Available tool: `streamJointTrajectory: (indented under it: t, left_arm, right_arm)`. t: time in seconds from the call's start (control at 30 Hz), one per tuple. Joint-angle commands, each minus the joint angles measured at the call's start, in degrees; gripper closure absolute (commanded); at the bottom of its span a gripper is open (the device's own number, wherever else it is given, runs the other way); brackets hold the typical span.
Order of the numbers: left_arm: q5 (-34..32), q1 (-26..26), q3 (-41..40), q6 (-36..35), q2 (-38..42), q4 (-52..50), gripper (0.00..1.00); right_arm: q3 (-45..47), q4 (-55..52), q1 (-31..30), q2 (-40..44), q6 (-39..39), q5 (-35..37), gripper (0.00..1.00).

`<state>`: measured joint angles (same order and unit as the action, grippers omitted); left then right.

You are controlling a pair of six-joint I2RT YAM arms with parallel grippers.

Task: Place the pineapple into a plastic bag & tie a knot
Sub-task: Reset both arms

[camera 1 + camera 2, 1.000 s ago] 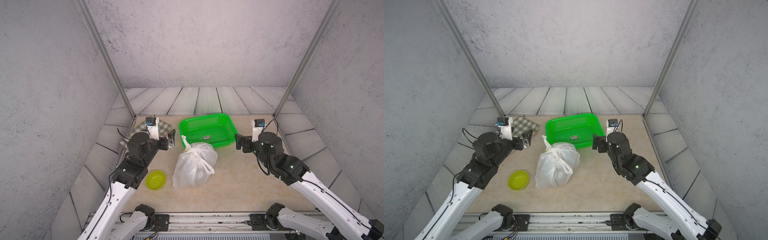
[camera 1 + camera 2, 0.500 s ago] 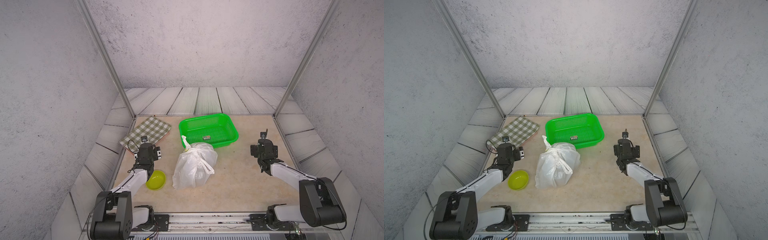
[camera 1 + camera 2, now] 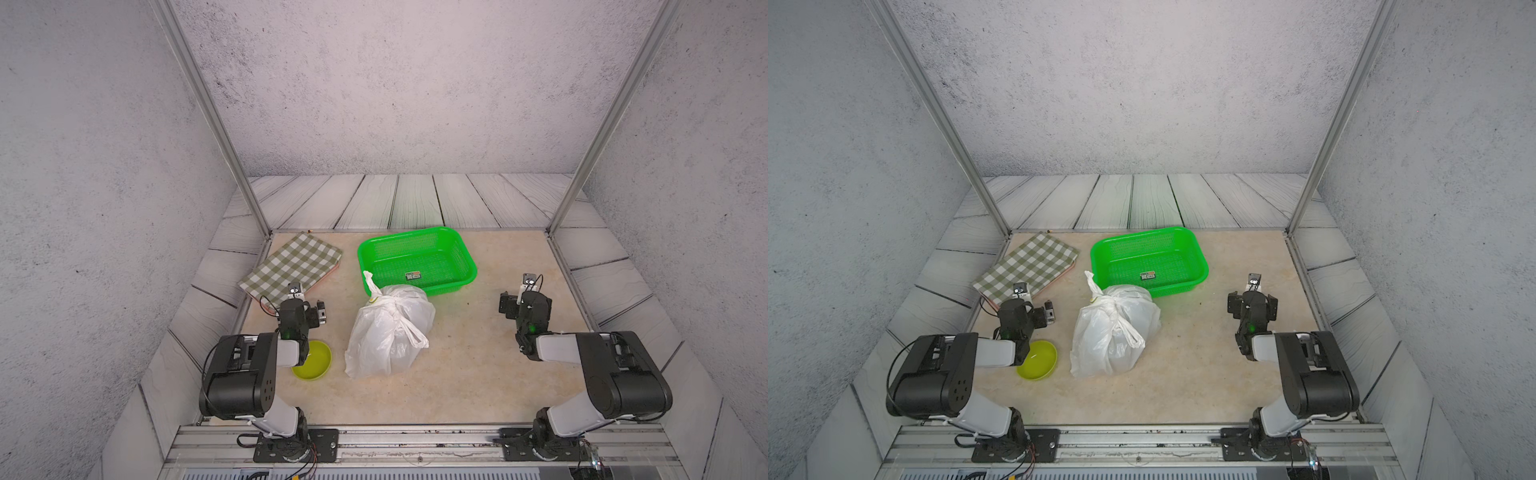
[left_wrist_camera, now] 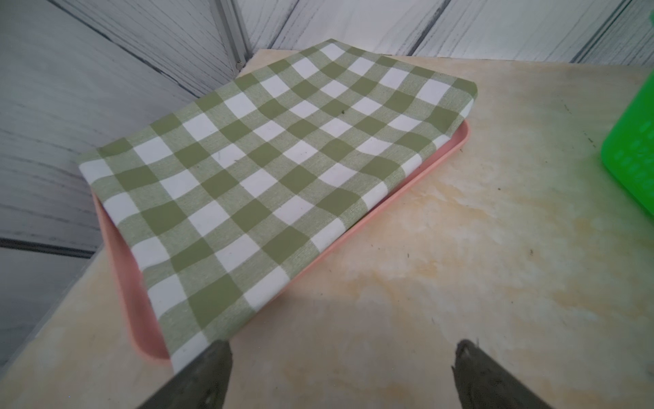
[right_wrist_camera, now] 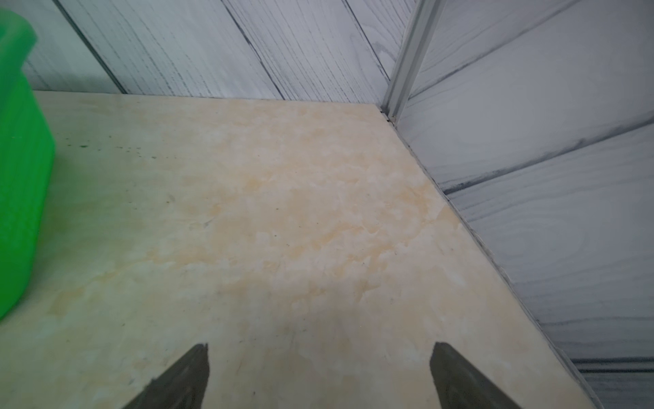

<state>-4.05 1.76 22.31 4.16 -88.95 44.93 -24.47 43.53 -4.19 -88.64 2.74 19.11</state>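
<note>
plastic bag (image 3: 390, 332): sits mid-counter, closed and bulging, just in front of the basket; touching it or not, cannot tell.
knot (image 3: 387, 306): tight twist at the bag's top, with one loose strip poking up toward the basket and another draped down the bag's front.
inside the bag: bulky filling that rounds out the plastic; too cloudy to tell what.
green basket (image 3: 417, 235): stands toward the back of the counter (image 3: 457, 374); holds a small sticker (image 3: 413, 274) on its mesh floor.
bowl (image 3: 318, 361): yellow-green, shallow, near the bag on the left side, partly hidden under the left arm (image 3: 286, 353).
pink tray (image 4: 138, 318): lies in the back left corner, carrying a folded green-checked cloth (image 4: 276, 170) that covers nearly all of it.
left claw (image 4: 339, 354): released, tips wide apart over bare counter, nothing between them, just short of the tray's near corner.
right claw (image 5: 318, 350): released, tips wide apart over bare counter, nothing between them, well apart from the bag.
seen in both top views alone: bag, knot, bowl, the basket's floor and sticker, both arms folded low.
seen in the left wrist view alone: the tray's pink rim plainly under the cloth, plus one corner of the basket.
seen in the right wrist view alone: the counter's back right corner up close, with a slice of the basket's outer wall at the edge.
</note>
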Motion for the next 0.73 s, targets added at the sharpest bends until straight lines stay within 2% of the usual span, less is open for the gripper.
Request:
streamJointTrajectory:
  t: [0.0,0.1,0.17,0.27,0.7]
  left_arm:
    - [2.5,-0.1,2.0,-1.8,-0.9,4.3,0.0]
    - [2.4,-0.2,3.8,-1.6,1.2,-3.1,0.0]
    - [2.5,-0.1,2.8,-1.7,0.3,0.7,0.0]
    - [2.4,-0.2,3.6,-1.7,1.2,-2.6,0.0]
    - [2.1,-0.5,3.9,-2.1,0.9,-2.6,0.0]
  right_arm:
    - [-1.1,-0.3,0.2,0.5,1.9,-1.7,0.01]
    - [-1.0,0.0,0.2,0.5,1.8,-1.7,0.01]
    - [-0.7,0.4,0.2,0.7,1.6,-1.6,0.01]
    - [-0.8,0.5,0.2,0.6,1.8,-1.7,0.01]
    - [-1.4,-1.2,1.4,0.8,2.1,-4.9,0.01]
